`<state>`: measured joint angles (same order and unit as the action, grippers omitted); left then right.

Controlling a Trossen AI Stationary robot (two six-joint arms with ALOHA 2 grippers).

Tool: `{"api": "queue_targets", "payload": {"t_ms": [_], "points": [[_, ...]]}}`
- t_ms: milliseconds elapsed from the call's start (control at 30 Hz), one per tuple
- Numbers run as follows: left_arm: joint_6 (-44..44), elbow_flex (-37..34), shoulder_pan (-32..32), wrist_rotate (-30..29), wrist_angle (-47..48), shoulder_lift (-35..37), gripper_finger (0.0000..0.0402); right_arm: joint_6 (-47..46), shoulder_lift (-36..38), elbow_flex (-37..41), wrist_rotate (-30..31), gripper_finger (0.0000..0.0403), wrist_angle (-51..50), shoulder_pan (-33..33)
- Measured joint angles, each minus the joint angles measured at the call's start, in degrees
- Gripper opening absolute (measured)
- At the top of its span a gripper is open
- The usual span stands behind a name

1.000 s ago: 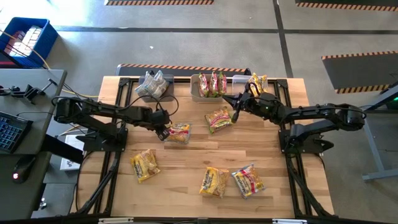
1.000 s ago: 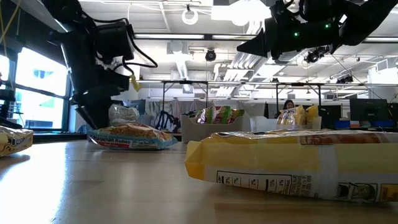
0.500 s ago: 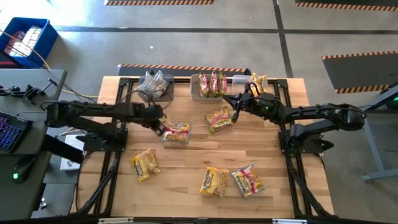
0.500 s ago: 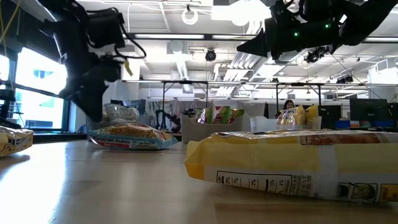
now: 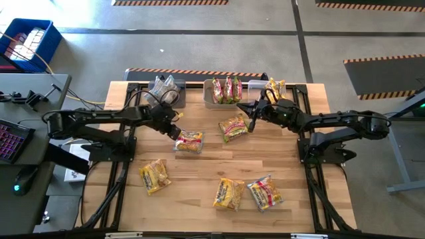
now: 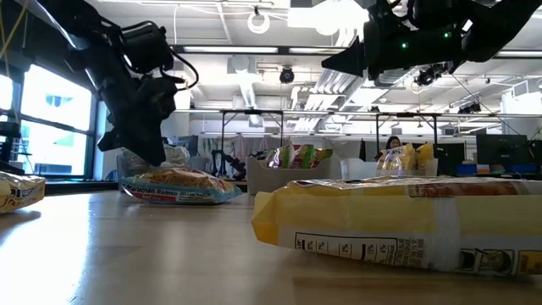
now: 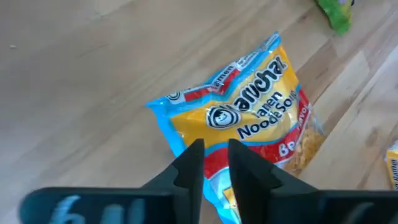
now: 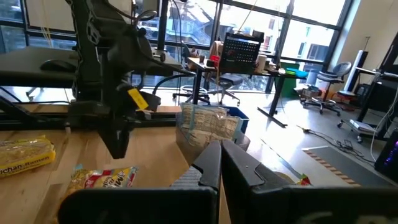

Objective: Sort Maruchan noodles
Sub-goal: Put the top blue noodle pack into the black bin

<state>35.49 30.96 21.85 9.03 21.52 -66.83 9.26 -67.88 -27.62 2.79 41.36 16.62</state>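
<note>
A blue-edged yellow and red noodle packet (image 5: pixel 189 141) (image 7: pixel 249 118) (image 6: pixel 178 186) lies flat on the table. My left gripper (image 5: pixel 176 131) (image 7: pixel 214 158) (image 6: pixel 155 157) is slightly open and hangs just above the packet's left end, pointing down. My right gripper (image 5: pixel 250 113) (image 8: pixel 219 158) (image 6: pixel 339 61) is shut and held high over a second packet (image 5: pixel 234 127). Three more yellow packets (image 5: pixel 154 175) (image 5: pixel 228 194) (image 5: pixel 265 192) lie flat nearer the near edge.
Three bins stand along the far edge. The left bin (image 5: pixel 174 101) holds silvery packets, the middle bin (image 5: pixel 210 101) holds green and red ones, and the right bin (image 5: pixel 255 85) holds yellow ones. In the low view one packet (image 6: pixel 398 224) fills the foreground. Bare wood lies mid-table.
My left gripper has moved a little toward the far edge and to the right, and its arm has lifted a little with the wrist turning. The packet beside it has stayed where it was. The right arm has kept still.
</note>
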Motion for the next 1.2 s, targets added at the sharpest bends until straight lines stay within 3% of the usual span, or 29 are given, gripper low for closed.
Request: {"api": "queue_targets", "payload": {"t_ms": [133, 333, 567, 800, 967, 1067, 1200], "points": [[0.0, -0.11, 0.73, 4.03, -0.02, -0.03, 0.0104, -0.01, 0.0, 0.0, 0.0, 0.0, 0.01, 0.0], [-1.32, -0.2, 1.65, 4.36, -0.46, -3.56, 0.0162, -0.01, 0.0, 0.0, -0.02, 0.0, 0.02, 0.0], [-2.97, -0.28, 4.47, 5.82, -6.16, -9.95, 0.0192, -0.24, 0.0, 0.0, -0.04, 0.0, 0.04, 0.0], [-4.95, -0.28, 6.41, 9.35, -9.75, -13.88, 0.0193, -0.24, 0.0, 0.0, -0.04, 0.0, 0.04, 0.0], [-8.47, -0.28, 6.38, 15.86, -17.82, -16.25, 0.0189, -0.24, 0.0, 0.0, -0.04, 0.0, 0.04, 0.0], [-9.86, -0.26, 6.36, 19.29, -21.72, -17.77, 0.0173, -0.22, 0.0, 0.0, -0.04, 0.0, 0.04, 0.0], [-12.23, -0.28, 6.18, 19.73, -23.27, -19.41, 0.0126, -0.22, 0.0, 0.0, -0.04, 0.0, 0.04, 0.0]]}}
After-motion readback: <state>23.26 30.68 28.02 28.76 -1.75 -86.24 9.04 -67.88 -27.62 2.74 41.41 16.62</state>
